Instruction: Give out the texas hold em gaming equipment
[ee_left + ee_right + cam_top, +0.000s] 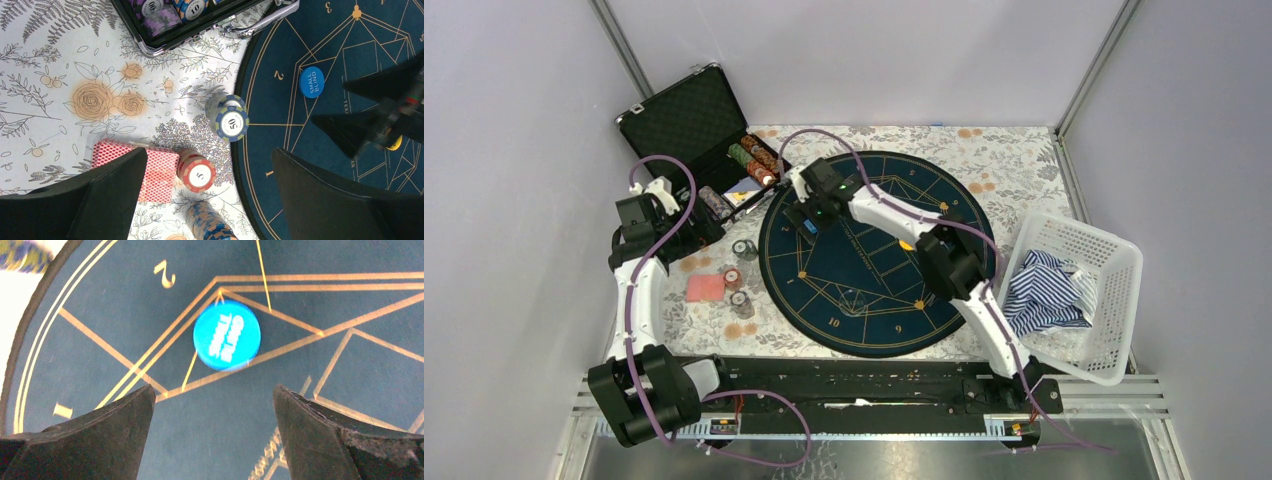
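Right gripper [212,390]: jaws wide apart, empty, above the round mat [350,390]. Blue small-blind button [227,335] lies flat on the mat near numeral 2; its placement looks done. Next: fetch the yellow button lying on the mat.

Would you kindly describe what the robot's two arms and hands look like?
Both the left arm and right arm have white links joined by black joints, each with a looping purple cable. The left hand and right hand have broad, black, wedge-shaped fingers.
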`<act>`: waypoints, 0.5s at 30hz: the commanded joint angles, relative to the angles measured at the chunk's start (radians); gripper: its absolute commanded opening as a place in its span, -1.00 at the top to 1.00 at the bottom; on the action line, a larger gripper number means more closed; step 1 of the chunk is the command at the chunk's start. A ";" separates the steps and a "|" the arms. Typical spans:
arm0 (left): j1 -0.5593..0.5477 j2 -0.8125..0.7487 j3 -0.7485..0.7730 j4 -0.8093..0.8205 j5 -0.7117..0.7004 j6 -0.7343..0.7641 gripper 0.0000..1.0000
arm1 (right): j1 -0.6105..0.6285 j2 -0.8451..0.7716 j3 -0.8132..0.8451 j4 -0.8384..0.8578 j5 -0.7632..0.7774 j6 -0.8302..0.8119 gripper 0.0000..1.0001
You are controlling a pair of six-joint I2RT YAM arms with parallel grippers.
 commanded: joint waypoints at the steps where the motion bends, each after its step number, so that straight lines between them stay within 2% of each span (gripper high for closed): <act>1: 0.008 -0.020 -0.010 0.045 0.022 0.025 -0.98 | -0.084 -0.305 -0.148 -0.022 -0.109 -0.004 -0.91; 8: 0.008 -0.004 -0.002 0.027 0.080 0.081 -0.98 | -0.252 -0.585 -0.500 0.001 -0.132 -0.065 -0.99; 15: 0.008 -0.035 -0.007 0.021 0.123 0.125 -0.98 | -0.320 -0.704 -0.754 0.030 -0.134 -0.116 -0.99</act>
